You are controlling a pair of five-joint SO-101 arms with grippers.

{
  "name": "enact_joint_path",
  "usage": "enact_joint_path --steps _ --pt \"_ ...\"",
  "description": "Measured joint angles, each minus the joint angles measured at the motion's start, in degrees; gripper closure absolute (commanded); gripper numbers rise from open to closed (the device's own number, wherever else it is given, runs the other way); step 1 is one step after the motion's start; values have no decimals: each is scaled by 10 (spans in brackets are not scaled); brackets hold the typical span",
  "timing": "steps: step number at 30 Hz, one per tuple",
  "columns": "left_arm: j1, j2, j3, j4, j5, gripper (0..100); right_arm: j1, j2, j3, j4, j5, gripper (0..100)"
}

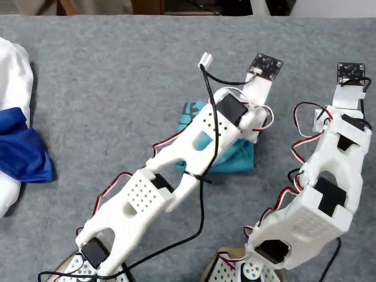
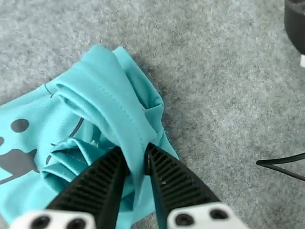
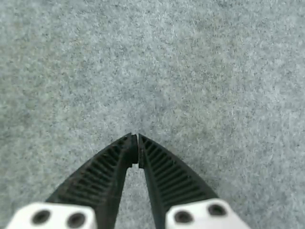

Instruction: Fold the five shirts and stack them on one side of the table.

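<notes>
The grey felt-topped bench [image 1: 117, 88] carries everything. The left arm [image 1: 147, 194] stretches from the near edge on a slant toward the middle, and the right arm [image 1: 329, 176] stands more upright at the right side, well apart from any cloth. At the left edge lies a heap of white cloth [image 1: 14, 70], possibly more than one shirt, though the edge of the high view cuts it off. A crumpled blue shirt [image 1: 20, 147] rests on top of it, spilling onto the bench. The teal shirt [image 2: 95, 95], bearing dark printed marks, lies bunched near the middle of the bench, partly under the left arm's wrist. The left claw [image 2: 136, 157] is clenched on a raised ridge of the teal shirt, the fabric pinched between its two black ribbed fingers [image 2: 102, 179]. The right claw [image 3: 137, 140] is pressed closed, tips touching, gripping nothing, over bare felt. A thin black cable [image 1: 202, 176] trails along the left arm.
</notes>
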State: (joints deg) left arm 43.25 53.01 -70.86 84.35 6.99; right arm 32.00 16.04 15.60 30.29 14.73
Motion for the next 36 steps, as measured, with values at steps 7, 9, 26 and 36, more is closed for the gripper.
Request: enact_joint_path --steps 7,9,26,36 --pt "11 0 0 0 1 980 0 0 0 0 0 982" --pt "13 0 0 0 13 980 0 0 0 0 0 982" --pt "-5 0 4 -23 62 795 0 0 0 0 0 982" --pt "-138 4 11 -24 84 882 0 0 0 0 0 982"
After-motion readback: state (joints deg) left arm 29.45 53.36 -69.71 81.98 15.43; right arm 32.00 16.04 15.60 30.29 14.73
